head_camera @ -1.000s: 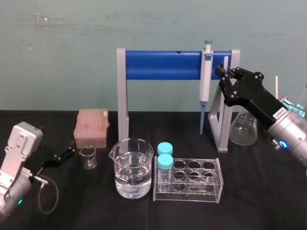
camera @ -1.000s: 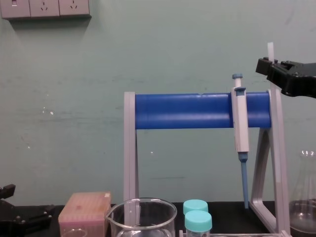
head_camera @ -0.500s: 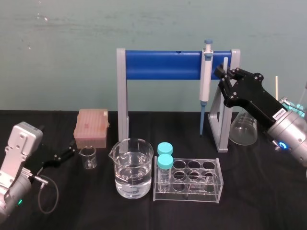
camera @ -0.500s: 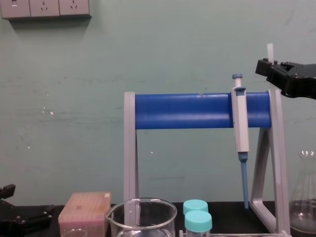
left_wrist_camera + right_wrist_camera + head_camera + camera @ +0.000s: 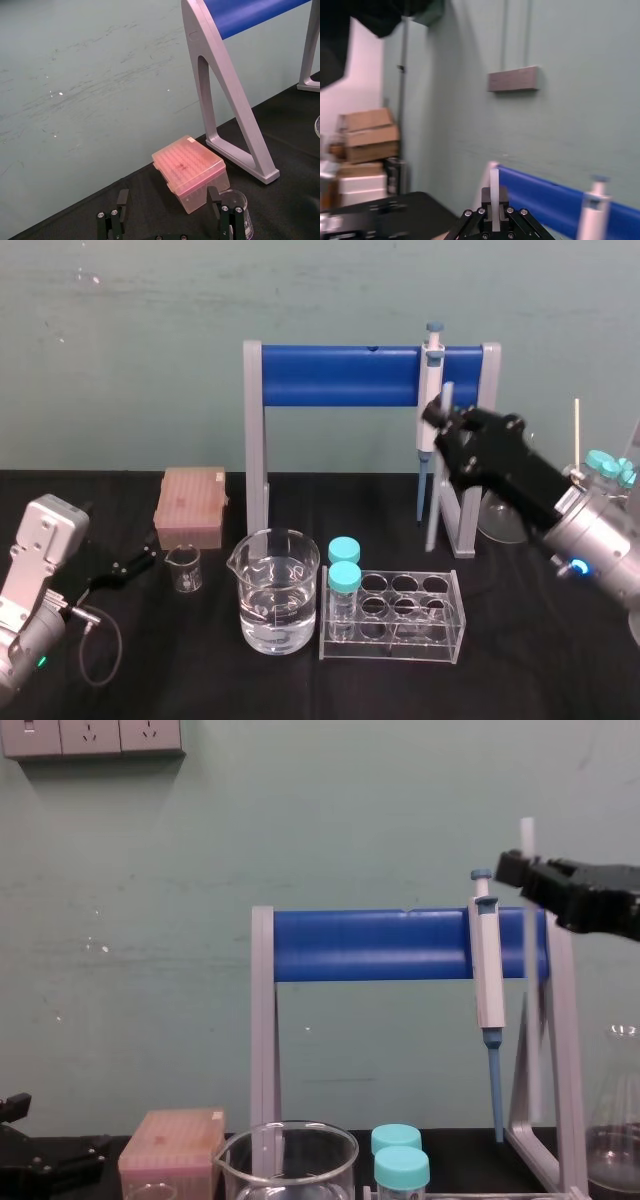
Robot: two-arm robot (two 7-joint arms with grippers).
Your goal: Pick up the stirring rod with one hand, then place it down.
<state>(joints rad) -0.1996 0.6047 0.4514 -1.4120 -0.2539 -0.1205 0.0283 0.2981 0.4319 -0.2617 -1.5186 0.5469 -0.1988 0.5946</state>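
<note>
right hand (image 5: 443, 418): blocky black, pinching thin translucent stirring rod (image 5: 434, 510) upright | left hand (image 5: 130, 565): spread, parked

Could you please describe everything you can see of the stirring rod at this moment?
The stirring rod is a long, thin, straight, translucent whitish stick that looks like glass. The right gripper is shut on it near its upper end, a short stub showing above. It hangs almost upright, beside the pipette and before the stand's right leg; its lower end seems clear of the table.
</note>
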